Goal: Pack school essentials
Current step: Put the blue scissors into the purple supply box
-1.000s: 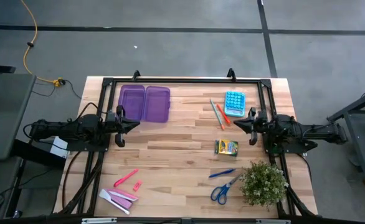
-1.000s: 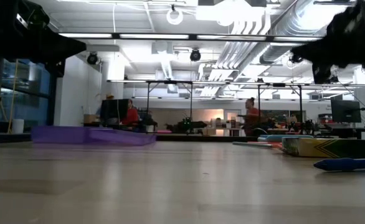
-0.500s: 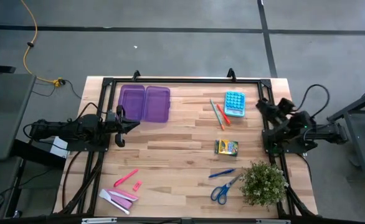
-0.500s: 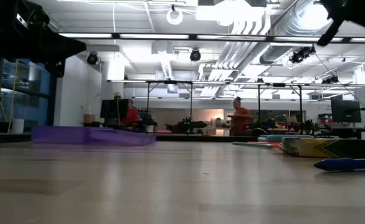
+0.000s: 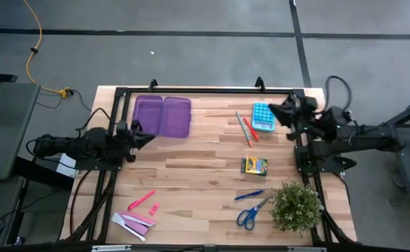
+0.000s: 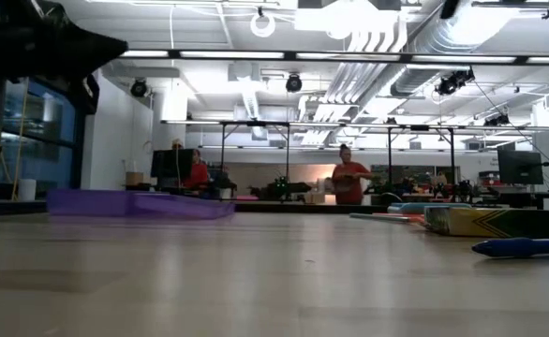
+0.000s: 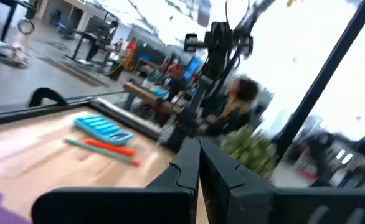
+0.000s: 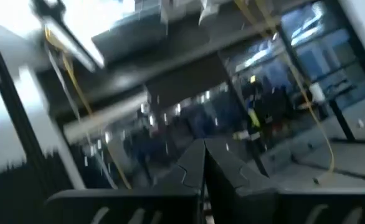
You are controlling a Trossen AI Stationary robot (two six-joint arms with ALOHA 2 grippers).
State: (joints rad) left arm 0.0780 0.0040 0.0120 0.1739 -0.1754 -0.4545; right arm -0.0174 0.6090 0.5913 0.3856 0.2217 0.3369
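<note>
Since nothing is packed yet, my left gripper (image 5: pixel 146 136) and right gripper (image 5: pixel 275 112) are both clenched on nothing, raised at the table's sides. The case (image 5: pixel 163 116) lies open for loading; scissors (image 5: pixel 249 215), pen (image 5: pixel 249 194) and crayons (image 5: pixel 255 166) wait apart.

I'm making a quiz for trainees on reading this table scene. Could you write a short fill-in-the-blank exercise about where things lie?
1. The open purple case holds ____ items.
2. The scissors lie right beside the ____.
3. The crayon box lies nearer the ____ arm.
4. The left hand is ____.

Missing words: no; plant; right; shut
</note>
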